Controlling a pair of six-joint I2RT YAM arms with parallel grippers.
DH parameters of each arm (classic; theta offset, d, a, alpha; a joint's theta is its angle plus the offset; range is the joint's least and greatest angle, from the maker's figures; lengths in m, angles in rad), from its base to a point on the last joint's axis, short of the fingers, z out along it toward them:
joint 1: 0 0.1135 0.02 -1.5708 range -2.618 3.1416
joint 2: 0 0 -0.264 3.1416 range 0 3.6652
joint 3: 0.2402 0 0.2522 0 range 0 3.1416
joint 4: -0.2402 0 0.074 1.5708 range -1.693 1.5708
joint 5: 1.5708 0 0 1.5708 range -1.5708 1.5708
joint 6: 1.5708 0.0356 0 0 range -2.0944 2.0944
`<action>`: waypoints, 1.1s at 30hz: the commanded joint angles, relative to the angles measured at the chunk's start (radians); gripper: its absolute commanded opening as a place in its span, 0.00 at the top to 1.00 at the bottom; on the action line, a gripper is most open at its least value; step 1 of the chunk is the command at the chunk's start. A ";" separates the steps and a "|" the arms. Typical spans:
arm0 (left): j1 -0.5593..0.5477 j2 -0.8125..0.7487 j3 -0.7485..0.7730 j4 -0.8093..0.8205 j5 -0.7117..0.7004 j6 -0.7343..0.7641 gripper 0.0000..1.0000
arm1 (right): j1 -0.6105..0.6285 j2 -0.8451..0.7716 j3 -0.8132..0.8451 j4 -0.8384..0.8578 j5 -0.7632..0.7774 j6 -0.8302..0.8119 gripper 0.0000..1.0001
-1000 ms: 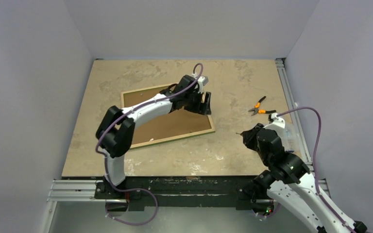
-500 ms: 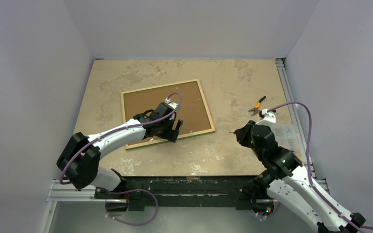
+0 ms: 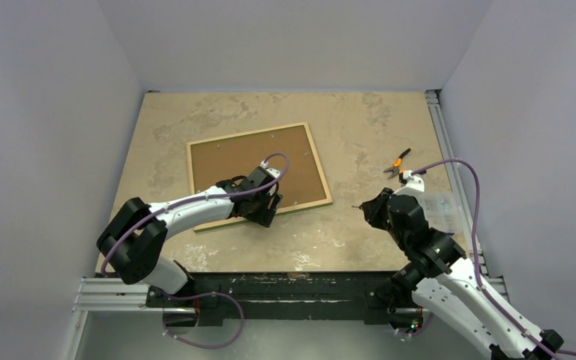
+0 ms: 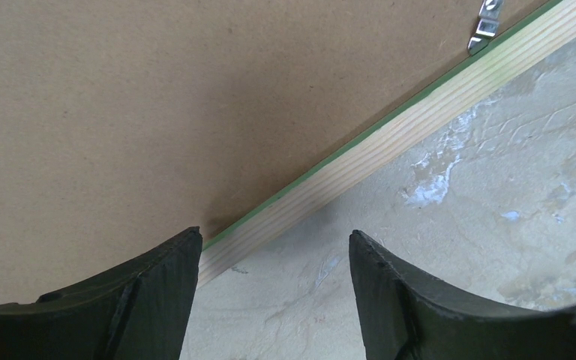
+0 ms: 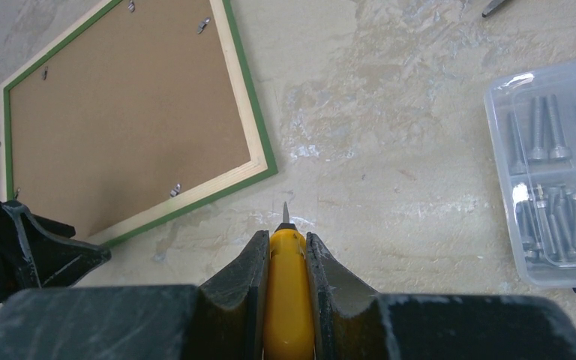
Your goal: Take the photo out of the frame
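Note:
The frame (image 3: 317, 163) lies face down on the table, its light wood back edge up, with green showing at the rim. The photo's brown fibreboard back (image 3: 232, 161) fills it; the print side is hidden. My left gripper (image 3: 266, 214) is open and empty at the frame's near edge. In the left wrist view the gripper (image 4: 274, 236) straddles the wood strip (image 4: 420, 116) beside the fibreboard (image 4: 157, 97). My right gripper (image 3: 371, 210) is shut on a yellow-handled screwdriver (image 5: 287, 292), right of the frame (image 5: 251, 131) and apart from it.
Small metal clips (image 4: 486, 22) hold the backing along the frame's edges. A clear plastic box of screws (image 5: 555, 172) lies at the right. Orange-handled pliers (image 3: 397, 161) lie beyond the right arm. Walls close the table on three sides.
My left arm has swung from the frame's far right corner back to its near edge. My right arm shifted slightly left, still holding the screwdriver.

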 commanded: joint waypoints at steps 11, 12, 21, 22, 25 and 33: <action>-0.068 0.098 0.044 0.010 -0.090 -0.020 0.43 | 0.003 -0.020 -0.010 0.021 -0.010 0.011 1.00; -0.077 0.102 0.044 0.003 -0.096 -0.033 0.47 | 0.004 -0.019 -0.011 0.022 -0.009 0.012 1.00; -0.142 0.188 0.105 -0.016 -0.063 -0.127 0.79 | 0.003 -0.006 -0.019 0.035 -0.018 0.011 1.00; -0.143 0.195 0.116 -0.011 -0.052 -0.135 0.80 | 0.004 -0.007 -0.020 0.035 -0.018 0.012 1.00; -0.141 0.217 0.159 -0.003 -0.003 -0.155 0.84 | 0.003 -0.013 -0.020 0.029 -0.016 0.011 1.00; -0.089 0.321 0.266 0.129 0.282 -0.265 0.93 | 0.002 0.002 -0.029 0.034 -0.022 0.012 1.00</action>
